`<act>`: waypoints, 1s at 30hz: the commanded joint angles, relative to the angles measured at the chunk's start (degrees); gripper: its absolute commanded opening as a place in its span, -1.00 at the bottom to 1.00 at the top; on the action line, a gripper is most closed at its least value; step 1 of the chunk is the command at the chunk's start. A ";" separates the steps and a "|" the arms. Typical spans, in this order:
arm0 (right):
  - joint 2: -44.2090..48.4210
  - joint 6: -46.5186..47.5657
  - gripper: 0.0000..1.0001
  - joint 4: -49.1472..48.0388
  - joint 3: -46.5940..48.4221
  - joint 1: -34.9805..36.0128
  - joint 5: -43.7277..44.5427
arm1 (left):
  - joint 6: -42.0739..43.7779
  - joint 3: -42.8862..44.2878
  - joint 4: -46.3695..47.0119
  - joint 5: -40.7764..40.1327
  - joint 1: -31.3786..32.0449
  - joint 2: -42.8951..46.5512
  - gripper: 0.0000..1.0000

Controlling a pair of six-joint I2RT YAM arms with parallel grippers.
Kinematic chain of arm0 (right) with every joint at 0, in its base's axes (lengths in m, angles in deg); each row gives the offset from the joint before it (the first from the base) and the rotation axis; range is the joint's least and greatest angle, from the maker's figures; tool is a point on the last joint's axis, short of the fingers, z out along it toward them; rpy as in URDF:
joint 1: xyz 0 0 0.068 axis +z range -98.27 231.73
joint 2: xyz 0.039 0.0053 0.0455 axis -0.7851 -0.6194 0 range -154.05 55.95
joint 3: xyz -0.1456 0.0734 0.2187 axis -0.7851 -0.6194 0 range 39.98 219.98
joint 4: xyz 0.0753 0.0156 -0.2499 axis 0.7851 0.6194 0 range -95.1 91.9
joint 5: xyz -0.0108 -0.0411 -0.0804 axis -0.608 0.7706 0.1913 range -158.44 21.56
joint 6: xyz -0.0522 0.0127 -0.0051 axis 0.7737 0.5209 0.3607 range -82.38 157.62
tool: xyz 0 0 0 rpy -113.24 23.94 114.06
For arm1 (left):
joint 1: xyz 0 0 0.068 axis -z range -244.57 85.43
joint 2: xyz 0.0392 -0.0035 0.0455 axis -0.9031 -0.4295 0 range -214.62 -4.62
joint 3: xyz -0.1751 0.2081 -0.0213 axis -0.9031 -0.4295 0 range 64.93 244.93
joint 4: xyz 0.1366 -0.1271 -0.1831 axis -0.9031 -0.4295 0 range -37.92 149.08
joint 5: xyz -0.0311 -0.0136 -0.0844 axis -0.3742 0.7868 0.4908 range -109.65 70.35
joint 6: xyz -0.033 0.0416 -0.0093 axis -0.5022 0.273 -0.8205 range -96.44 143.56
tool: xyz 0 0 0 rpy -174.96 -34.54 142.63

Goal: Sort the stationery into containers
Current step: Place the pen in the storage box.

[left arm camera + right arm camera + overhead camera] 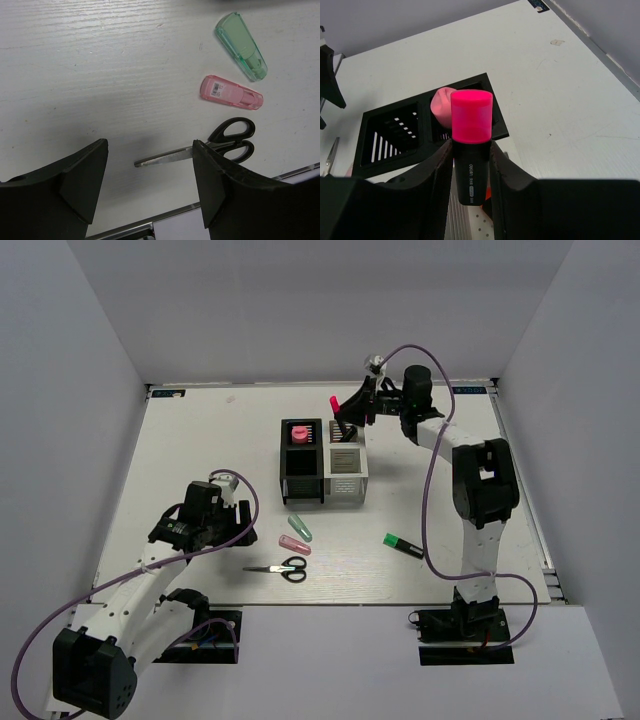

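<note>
From above, my right arm rises from its base, folds at a high elbow and reaches to the far side of the cluster of four slatted square boxes (322,462), two black and two pale. My right pincer (352,412) hangs over the far right pale box, clenched on the black highlighter with the pink cap (335,403). The pink cylinder tube (300,433) stands in the far left black box. My left arm lies low and bent, and my left pincer (238,510) sits left of the cluster on its near side. The green-capped black highlighter (403,545) lies near-right of the cluster.

At my left wrist, the pincer (150,150) is released, jaws wide and holding nothing. Beyond it on the white table (100,60) lie the black-handled scissors (227,139), the pink capsule piece (231,91) and the pale green capsule piece (242,47), all apart.

At my right wrist, the fingers (437,172) squeeze the highlighter's black barrel, cap up. The cluster's black boxes (390,140) sit behind it.
</note>
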 commanded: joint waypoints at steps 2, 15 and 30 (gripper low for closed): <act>-0.97 4.33 -0.76 1.34 -0.01 -0.43 -0.03 | 0.76 0.80 0.16 0.36 -0.27 0.50 0.57; 2.89 8.37 0.08 4.77 -3.36 -1.05 -0.20 | 0.67 0.89 0.33 0.71 -0.27 0.49 0.57; 15.47 27.31 0.47 78.36 15.84 -4.38 10.70 | 0.14 0.89 0.16 1.59 -0.36 2.25 -1.00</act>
